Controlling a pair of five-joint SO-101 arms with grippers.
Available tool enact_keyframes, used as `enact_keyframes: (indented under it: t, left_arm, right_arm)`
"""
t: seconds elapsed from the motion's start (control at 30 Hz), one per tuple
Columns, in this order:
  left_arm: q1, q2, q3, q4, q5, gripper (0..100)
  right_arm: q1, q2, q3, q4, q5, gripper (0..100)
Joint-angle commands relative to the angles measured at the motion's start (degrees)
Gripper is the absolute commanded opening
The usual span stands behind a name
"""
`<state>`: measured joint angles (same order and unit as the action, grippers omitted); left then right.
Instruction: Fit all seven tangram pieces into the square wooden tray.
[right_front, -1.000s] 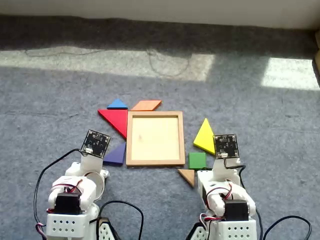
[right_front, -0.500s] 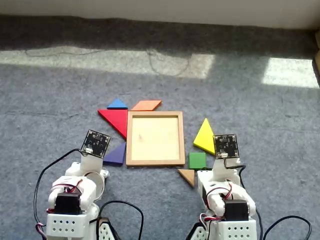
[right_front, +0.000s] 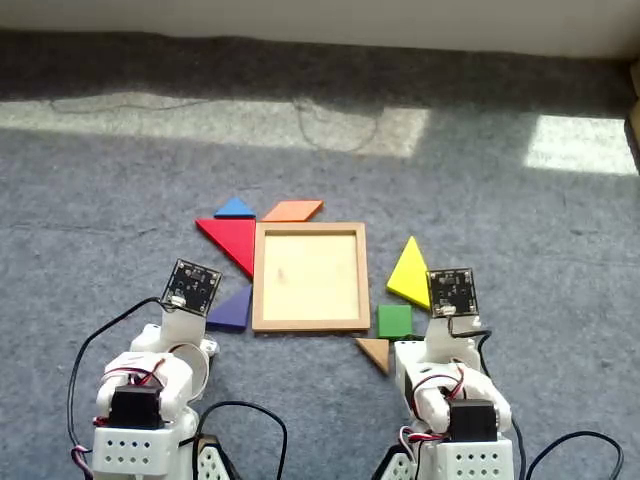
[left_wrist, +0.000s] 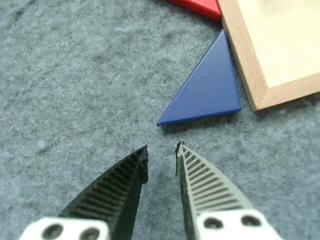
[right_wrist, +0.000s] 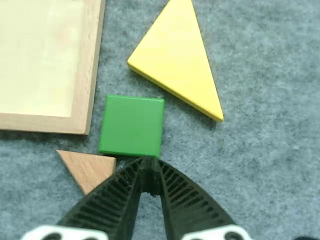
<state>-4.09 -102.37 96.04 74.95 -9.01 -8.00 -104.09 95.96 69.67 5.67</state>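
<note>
L gripper (left_wrist: 161, 150): tips slightly apart, empty, near navy triangle (left_wrist: 205, 87); R gripper (right_wrist: 150, 162): tips together, empty, just beside green square (right_wrist: 131, 125).

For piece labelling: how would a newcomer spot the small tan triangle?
Find the square wooden tray on the carpet. Off its corner nearest the right arm, beside the green square, lies the small tan wooden triangle. It alone is wood-coloured.

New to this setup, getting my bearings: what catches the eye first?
The pale square wooden tray lies centre stage. Beside its left rim is a bold red triangle, to its right a yellow triangle; a green square lies just ahead of the shut right gripper.
</note>
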Motion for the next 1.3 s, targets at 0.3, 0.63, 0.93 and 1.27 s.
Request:
enact_keyframes:
  t: [0.3,0.63,0.93,1.27]
  left_arm:
    - [-0.6,-0.9,1.1,0.3,-0.2,12]
    - [-0.6,-0.9,1.1,0.3,-0.2,12]
    - [-0.6,-0.9,1.1,0.3,-0.2,12]
    - [-0.6,-0.9,1.1,0.3,-0.2,12]
  right_arm:
    - [-0.4,-1.0,6.5,2.1,-0.4,0.9]
    - [11.6,-1.1,-1.9,-3.9,-0.4,0.6]
    - [12.2,0.9,-18.0,-5.3,9.0,1.0]
    - [2.6,45.6,-48.0,2.8,9.0,2.7]
